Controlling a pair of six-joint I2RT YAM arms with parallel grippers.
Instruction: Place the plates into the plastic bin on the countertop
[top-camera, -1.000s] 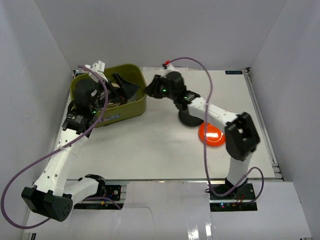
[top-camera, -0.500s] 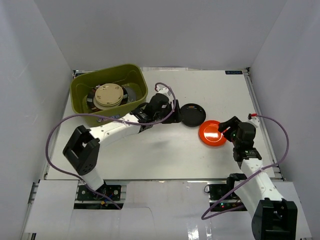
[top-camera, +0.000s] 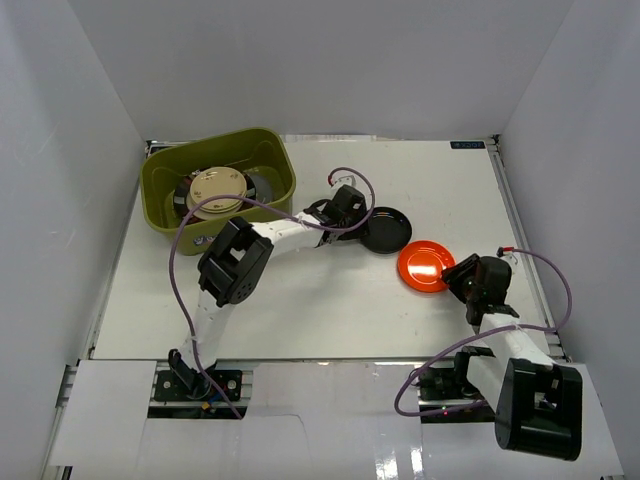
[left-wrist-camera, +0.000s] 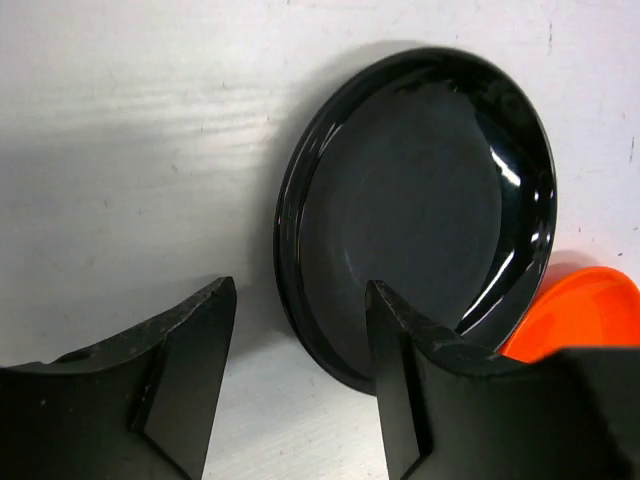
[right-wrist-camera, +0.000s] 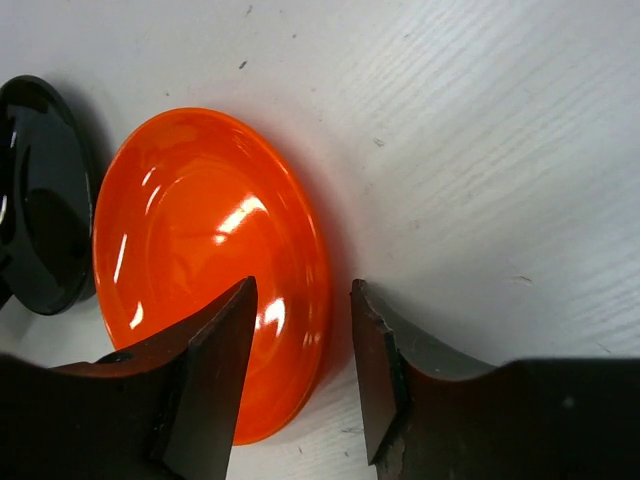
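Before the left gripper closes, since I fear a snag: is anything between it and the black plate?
Nothing visible does. The left gripper straddles the black plate at its rim, jaws open; the orange plate lies beyond it.

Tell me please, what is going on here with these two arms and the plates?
Two robot arms are moving plates from the white countertop into the olive-green plastic bin. Several plates already lie in the bin, a beige plate on top. Two are on the countertop. The left arm has its jaws open around the near rim of the black plate, and the right arm has its jaws open around the rim of the orange-red plate. Neither is gripped yet.
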